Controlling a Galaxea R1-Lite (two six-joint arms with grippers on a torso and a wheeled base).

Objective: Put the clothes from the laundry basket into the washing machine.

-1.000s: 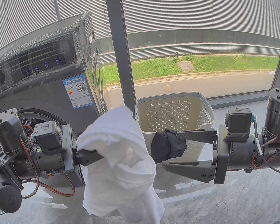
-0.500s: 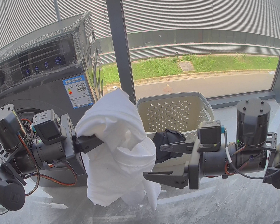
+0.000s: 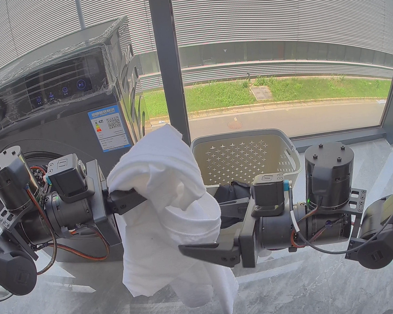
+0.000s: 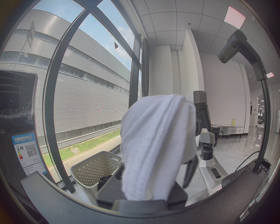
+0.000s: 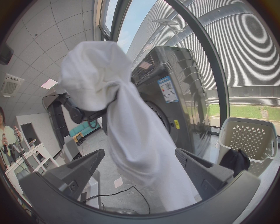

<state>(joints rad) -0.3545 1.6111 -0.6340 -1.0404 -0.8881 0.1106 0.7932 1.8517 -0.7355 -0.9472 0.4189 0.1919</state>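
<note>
A white garment (image 3: 166, 216) hangs in the air in front of the washing machine (image 3: 57, 111), with my left gripper (image 3: 126, 200) shut on its upper part. In the left wrist view the garment (image 4: 157, 145) drapes over that gripper (image 4: 151, 182) and hides the fingertips. My right gripper (image 3: 201, 228) is open, its fingers on either side of the hanging cloth. The right wrist view has the cloth (image 5: 134, 131) hanging between the two fingers (image 5: 81, 169) of this gripper (image 5: 140, 166). The beige laundry basket (image 3: 241, 136) stands behind, with a dark garment (image 3: 232, 193) over its front edge.
The washer's round opening (image 3: 40, 167) lies behind my left arm. A window post (image 3: 168, 63) rises between washer and basket. Bare grey floor (image 3: 296, 294) spreads in front. In the right wrist view the basket (image 5: 250, 137) is beside the washer (image 5: 175, 96).
My right arm has swung left from beside the basket until its open fingers straddle the hanging cloth. The left gripper lifted the garment slightly, then held still.
</note>
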